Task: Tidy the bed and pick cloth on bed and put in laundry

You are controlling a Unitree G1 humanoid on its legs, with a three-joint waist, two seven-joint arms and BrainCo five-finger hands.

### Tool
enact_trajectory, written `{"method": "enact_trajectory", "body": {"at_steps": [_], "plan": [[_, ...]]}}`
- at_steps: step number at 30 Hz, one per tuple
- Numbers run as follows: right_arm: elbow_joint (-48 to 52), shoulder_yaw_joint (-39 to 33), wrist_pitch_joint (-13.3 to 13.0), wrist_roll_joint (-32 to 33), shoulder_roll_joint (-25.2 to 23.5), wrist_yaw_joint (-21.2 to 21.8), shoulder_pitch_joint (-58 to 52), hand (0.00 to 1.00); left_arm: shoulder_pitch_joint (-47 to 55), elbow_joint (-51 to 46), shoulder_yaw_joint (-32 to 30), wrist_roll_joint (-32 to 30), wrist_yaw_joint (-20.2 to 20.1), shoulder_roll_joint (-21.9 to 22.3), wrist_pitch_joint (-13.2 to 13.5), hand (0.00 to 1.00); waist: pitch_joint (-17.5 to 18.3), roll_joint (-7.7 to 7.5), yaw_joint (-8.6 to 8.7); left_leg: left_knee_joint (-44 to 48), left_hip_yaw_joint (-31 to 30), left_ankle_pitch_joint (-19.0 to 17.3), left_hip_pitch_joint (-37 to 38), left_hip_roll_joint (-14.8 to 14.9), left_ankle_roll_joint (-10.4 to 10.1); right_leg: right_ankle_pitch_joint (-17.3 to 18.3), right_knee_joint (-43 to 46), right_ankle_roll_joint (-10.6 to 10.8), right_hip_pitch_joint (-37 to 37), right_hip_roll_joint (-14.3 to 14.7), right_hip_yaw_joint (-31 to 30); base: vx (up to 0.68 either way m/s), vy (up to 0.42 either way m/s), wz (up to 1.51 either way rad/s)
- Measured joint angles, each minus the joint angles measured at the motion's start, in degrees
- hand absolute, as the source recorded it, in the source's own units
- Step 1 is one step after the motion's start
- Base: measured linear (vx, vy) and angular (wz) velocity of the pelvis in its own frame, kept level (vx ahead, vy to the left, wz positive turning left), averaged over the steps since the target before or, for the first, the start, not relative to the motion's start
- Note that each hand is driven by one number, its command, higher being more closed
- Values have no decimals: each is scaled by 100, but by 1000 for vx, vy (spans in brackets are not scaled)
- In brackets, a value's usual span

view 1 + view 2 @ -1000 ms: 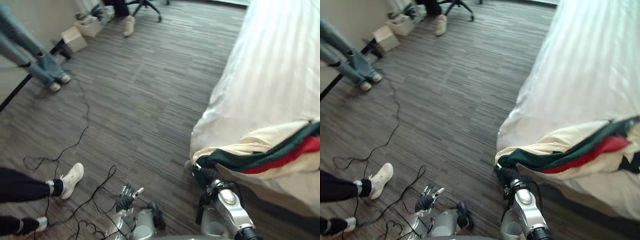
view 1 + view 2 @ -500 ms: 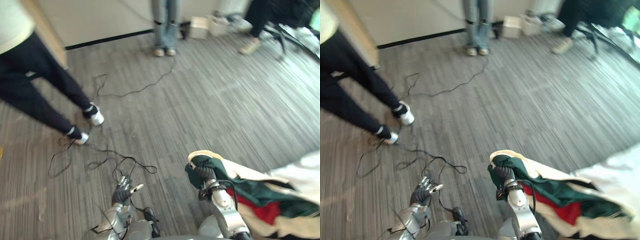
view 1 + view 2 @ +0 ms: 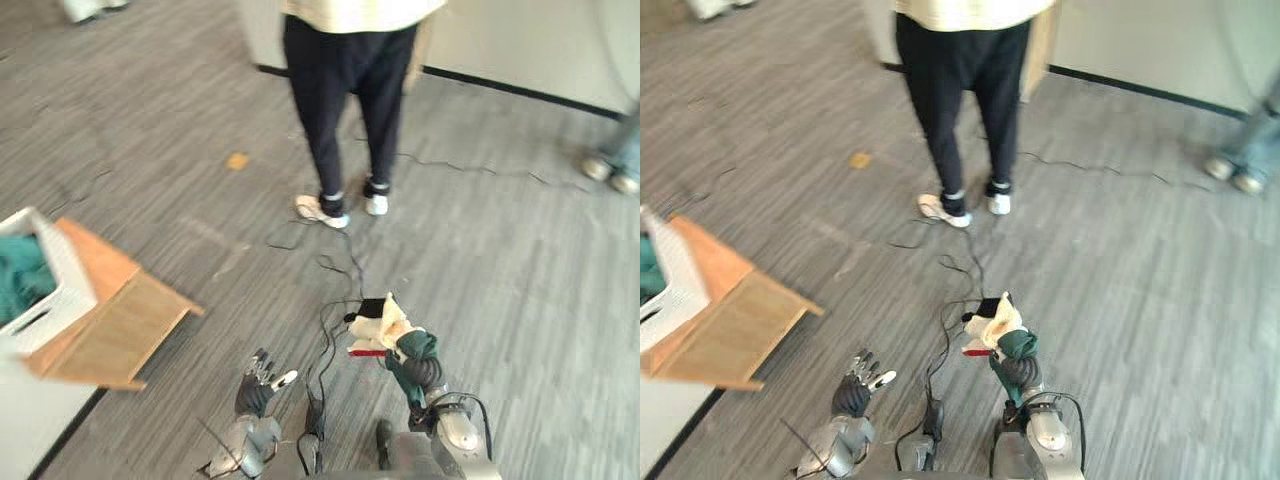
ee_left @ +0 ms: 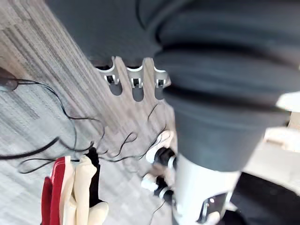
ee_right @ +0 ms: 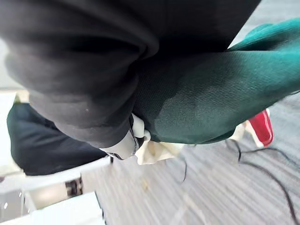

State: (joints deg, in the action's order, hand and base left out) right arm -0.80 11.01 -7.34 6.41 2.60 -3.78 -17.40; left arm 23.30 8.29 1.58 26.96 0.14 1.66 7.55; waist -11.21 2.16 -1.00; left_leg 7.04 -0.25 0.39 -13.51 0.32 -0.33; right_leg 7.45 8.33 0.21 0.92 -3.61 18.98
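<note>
A bundled cloth [image 3: 392,329] in cream, dark green and red hangs over my right hand [image 3: 426,373], low in the middle above the floor. In the right wrist view its green fabric [image 5: 213,101] wraps tight round the hand, with a silver finger [image 5: 134,137] curled against it. My left hand [image 3: 259,384] hovers over the floor to the left of the cloth, its fingers [image 4: 134,78] straight and holding nothing. A white laundry basket [image 3: 62,283] with a teal cloth [image 3: 18,281] inside stands at the far left.
The basket rests on a low wooden stand [image 3: 112,322] at the left edge. A person in black trousers [image 3: 345,95] and white shoes [image 3: 322,211] stands just ahead on the grey plank floor. Another person's shoes [image 3: 610,172] show at the far right.
The camera has swung left: the bed has left the picture, the basket has come in, and the near person, earlier at the left, is now in the middle. The cloth, earlier trailing from the bed, now hangs bunched at my right hand.
</note>
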Motion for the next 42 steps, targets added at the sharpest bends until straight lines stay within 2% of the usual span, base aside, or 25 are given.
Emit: {"method": "enact_trajectory", "body": {"at_steps": [1, 2, 3, 4, 5, 7, 9, 11, 13, 14, 15, 16, 17, 19, 21, 25, 26, 27, 32, 34, 37, 40, 42], "plan": [[30, -8, -26, -2, -1, -7, 11, 100, -12, -2, -2, 32, 5, 41, 19, 0, 8, 13, -5, 123, 428, -27, -92, 61, 38, 1, 1, 2, -9, -30, 198, 73, 27, 161], [44, -43, -57, -3, -7, -44, 25, 100, -84, 18, 21, 92, 10, 78, 17, 0, 19, 32, -49, 260, 1301, -126, -154, 191, 150, 8, 0, 14, -66, -83, 483, 60, 30, 111], [43, -66, -60, -4, -7, -81, 18, 100, -99, 26, 21, 115, 10, 103, 17, 0, 18, 29, -102, 313, 1711, -238, -176, 255, 200, 14, 6, 22, -105, -101, 598, 117, 98, 109], [30, -121, -60, -4, -42, -136, 3, 100, -146, 31, 25, 148, 11, 106, 21, 0, 8, -30, -205, 403, 2182, -458, -153, 332, 378, 62, 49, 99, -214, -162, 786, 96, 92, 83], [28, -178, -62, -4, -94, -141, -21, 100, -166, 46, 28, 159, 11, 87, 21, 0, 16, -93, -236, 474, 2414, -569, -103, 346, 390, 108, 68, 174, -323, -257, 922, 161, 152, 90], [-150, -366, -110, -2, -160, -131, -41, 100, -198, 160, 75, 161, 10, 65, 25, 0, 76, -141, -288, 336, 2123, -520, 79, 23, 294, 188, 213, 322, -479, -482, 1152, 198, 178, 83], [-645, -624, -114, 37, -236, -120, 6, 100, -256, 392, 274, 152, 10, -111, 36, 0, 137, -134, -248, 57, 1828, -396, 246, -286, 390, 257, 349, 427, -548, -670, 1227, 208, 185, 97], [-1375, -698, -48, 158, -233, -106, 183, 100, -321, 600, 324, 124, 30, -268, 20, 0, 152, -137, -294, -114, 1541, -322, 325, -486, 499, 249, 261, 439, -591, -755, 1238, 166, 147, 84], [-1692, -761, 65, 253, -260, -113, 220, 100, -369, 713, 335, 53, 70, -375, 9, 0, 154, -150, -293, -244, 1326, -267, 420, -652, 567, 120, 283, 490, -607, -852, 1260, 82, 82, 72], [-1794, -859, 135, 261, -298, -125, 151, 100, -357, 716, 335, -12, 141, -400, -23, 0, 159, -125, -285, -355, 1122, -247, 533, -758, 600, 122, 767, 453, -528, -1015, 1241, 66, 58, 58], [-1854, -877, 150, 261, -303, -128, 145, 100, -337, 714, 335, -40, 146, -406, -20, 0, 160, -97, -294, -434, 1063, -241, 608, -757, 606, 191, 1086, 331, -376, -1062, 1169, 93, 99, 56], [-1879, -894, 159, 263, -351, -134, 104, 100, -312, 727, 363, -70, 156, -423, -22, 0, 166, -91, -257, -584, 938, -246, 732, -746, 582, 369, 1560, 291, -143, -1039, 771, 89, 74, 38], [-1895, -892, 158, 289, -369, -149, 53, 100, -356, 807, 429, -75, 193, -528, -21, 0, 165, -94, -214, -678, 809, -187, 834, -718, 575, 543, 1693, 414, 28, -885, 266, 72, 63, 42], [-1987, -887, 158, 330, -369, -153, 40, 100, -377, 874, 508, -79, 260, -544, -22, 0, 175, -115, -120, -726, 696, -109, 957, -683, 589, 694, 1570, 548, 154, -698, -282, 72, 32, 41], [-2117, -876, 150, 436, -380, -156, -2, 100, -415, 979, 565, -135, 261, -583, -20, 0, 218, -189, -91, -727, 580, -104, 1032, -705, 587, 667, 1169, 581, 237, -650, -517, 69, 25, 36], [-2274, -853, 150, 450, -462, -151, 5, 100, -399, 1043, 563, -232, 256, -580, -23, 0, 291, -316, -136, -827, 540, -60, 1112, -741, 524, 623, 611, 540, 224, -591, -533, 27, -14, 8], [-2274, -816, 150, 450, -462, -149, 6, 100, -389, 1043, 571, -272, 252, -575, -24, 0, 303, -327, -133, -946, 549, 2, 1144, -741, 487, 565, 435, 464, 208, -528, -571, -6, -24, -6], [-2601, -769, 154, 474, -392, -118, 18, 100, -433, 1429, 784, -305, 136, -516, -100, 0, 430, -351, 43, -1290, 563, 103, 1439, -525, 295, -283, -864, 309, -524, -97, -497, -7, -17, -4], [-2756, -797, 124, 474, -386, -115, 73, 100, -477, 1537, 766, -308, 134, -519, -88, 0, 432, -355, 49, -1290, 586, 100, 1449, -519, 292, -283, -866, 309, -527, -93, -513, 0, 0, -1], [-3599, -970, 148, 481, -386, -145, 408, 100, -829, 2382, 661, -547, 166, -519, -121, 0, 438, -364, 47, -1292, 680, 76, 1533, -505, 255, -283, -875, 308, -596, -80, -564, -4, -1, -11], [-4319, -1307, 224, 495, -397, -244, 767, 100, -1202, 3161, 420, -822, 303, -519, -230, 0, 445, -373, 52, -1292, 780, 72, 1582, -468, 250, -294, -877, 293, -610, -47, -660, -34, -17, -21], [-5080, -1865, 336, 501, -361, -402, 1193, 100, -1675, 4129, -10, -1289, 472, -535, -289, 0, 447, -375, 158, -1293, 823, 54, 1619, -422, 222, -300, -881, 279, -633, -2, -668, -45, -32, -7], [-5380, -2183, 419, 519, -320, -579, 1411, 100, -2008, 4818, -376, -1706, 653, -577, -430, 0, 441, -362, 198, -1292, 861, -8, 1640, -381, 139, -288, -889, 227, -649, 39, -699, -35, -44, -7]]}}
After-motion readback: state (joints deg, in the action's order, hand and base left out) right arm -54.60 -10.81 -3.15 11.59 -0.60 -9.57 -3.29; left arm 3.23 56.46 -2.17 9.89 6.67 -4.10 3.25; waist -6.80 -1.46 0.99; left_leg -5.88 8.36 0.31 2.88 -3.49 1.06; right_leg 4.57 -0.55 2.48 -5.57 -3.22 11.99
